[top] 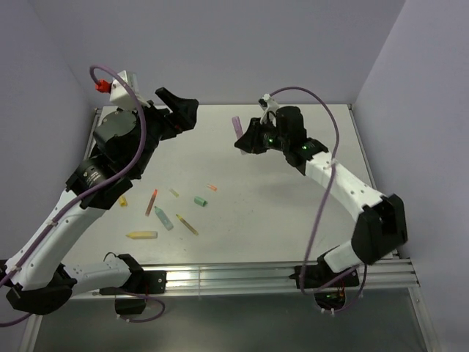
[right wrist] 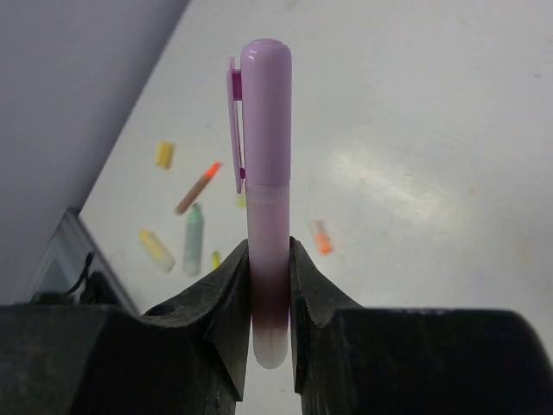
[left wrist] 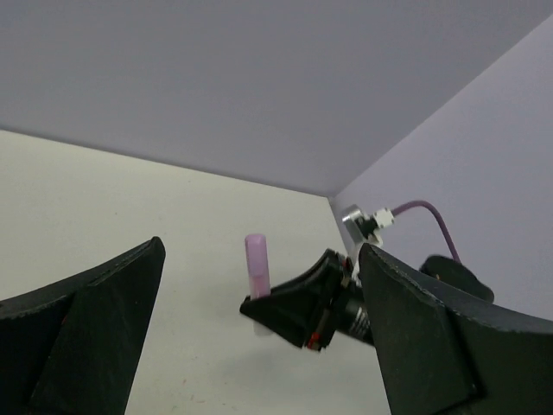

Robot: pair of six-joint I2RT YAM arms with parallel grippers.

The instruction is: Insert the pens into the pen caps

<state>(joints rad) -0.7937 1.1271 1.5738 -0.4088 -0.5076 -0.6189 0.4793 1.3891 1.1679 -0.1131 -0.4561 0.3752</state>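
White tabletop [top: 293, 198] boxed in by pale lavender walls, pretty plain setup. The right gripper [top: 244, 141] is up off the table near the far middle, and its jaws are clamped on the lower part of the purple pen [right wrist: 266, 216], which stands upright between the fingers. The purple cap [right wrist: 263, 112] is sitting on the pen's top end with its clip down one side. The left gripper [top: 179, 100] is raised near the far left, jaws spread wide with nothing in them, and its wrist cam looks straight across at that purple pen. Everything else is lying loose on the near-left part of the table, well apart from both grippers: the orange-red pen [top: 152, 202], the mint green pen [top: 163, 218] just beside it, the yellow pen [top: 141, 235] closest to the front edge, and the olive-yellow pen [top: 187, 224]. Scattered around those are a yellow cap [top: 122, 200] off to the left, a green cap [top: 200, 201] and an orange cap [top: 212, 188].
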